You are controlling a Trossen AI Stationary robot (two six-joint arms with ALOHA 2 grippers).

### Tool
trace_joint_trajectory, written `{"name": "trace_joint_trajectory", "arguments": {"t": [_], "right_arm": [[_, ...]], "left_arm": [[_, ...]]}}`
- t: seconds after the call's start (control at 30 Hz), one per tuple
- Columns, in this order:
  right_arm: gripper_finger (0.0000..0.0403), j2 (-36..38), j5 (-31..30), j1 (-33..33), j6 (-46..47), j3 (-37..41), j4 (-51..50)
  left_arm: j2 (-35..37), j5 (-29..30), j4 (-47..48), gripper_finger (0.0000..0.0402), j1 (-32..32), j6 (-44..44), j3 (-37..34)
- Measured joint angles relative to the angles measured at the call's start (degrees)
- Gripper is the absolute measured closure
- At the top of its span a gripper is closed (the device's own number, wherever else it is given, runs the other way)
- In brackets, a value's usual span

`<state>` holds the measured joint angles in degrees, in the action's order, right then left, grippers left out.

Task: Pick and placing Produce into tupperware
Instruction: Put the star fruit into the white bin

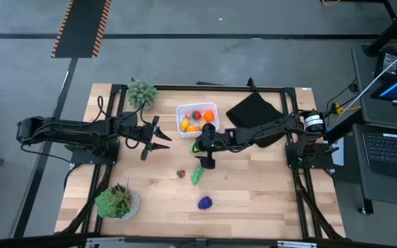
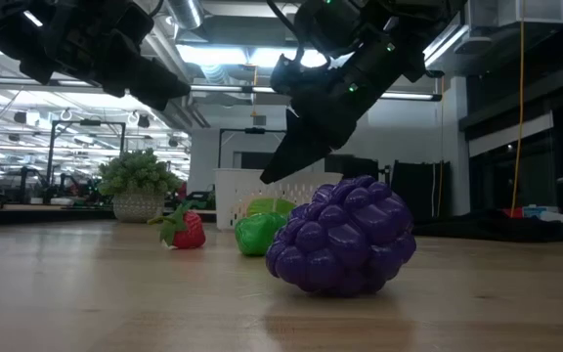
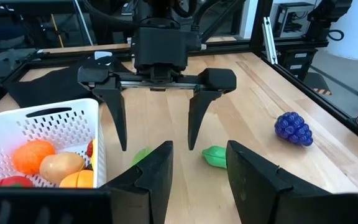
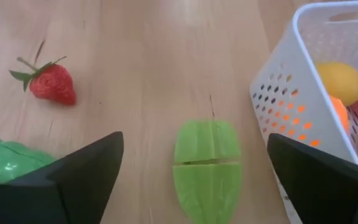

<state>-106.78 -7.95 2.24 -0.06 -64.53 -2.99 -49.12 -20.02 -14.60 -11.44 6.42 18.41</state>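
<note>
Beside the white tub (image 1: 197, 110), the right gripper (image 4: 194, 171) is hanging with fingers spread wide over a light green fruit slice (image 4: 207, 160), gripping nothing; the left gripper (image 1: 158, 137) is hovering partly parted and empty; several produce pieces are sitting in the tub; strawberry (image 1: 180, 173), green pepper (image 1: 196, 175) and purple grapes (image 1: 205, 202) are lying on the table (image 1: 253, 193).

two arms, two potted plants (image 1: 142, 93) and one white tub (image 1: 196, 118) – loose on the table: one strawberry (image 4: 51, 81), one purple grape bunch (image 1: 205, 202), two green veggies (image 4: 207, 163)
</note>
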Motion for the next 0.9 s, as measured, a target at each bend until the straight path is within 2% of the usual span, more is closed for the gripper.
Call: {"name": "trace_joint_trajectory", "arguments": {"t": [0.23, 0.53, 0.9], "right_arm": [[0.0005, -0.89, 0.01, -0.17, 1.58, 0.04, -2.43], [0.0005, -6.12, -0.01, -0.72, 1.15, 0.08, -1.88], [0.0005, -6.29, -0.04, -1.29, 1.39, 0.06, 0.92]], "left_arm": [[0.0, 0.01, 0.21, 0.0271, 0.0, 0.02, 0.0], [0.0, -0.01, 0.66, 0.0284, 0.02, 0.11, -0.02], [-0.02, 0.01, 0.66, 0.0301, 0.02, 0.11, -0.02]]}}
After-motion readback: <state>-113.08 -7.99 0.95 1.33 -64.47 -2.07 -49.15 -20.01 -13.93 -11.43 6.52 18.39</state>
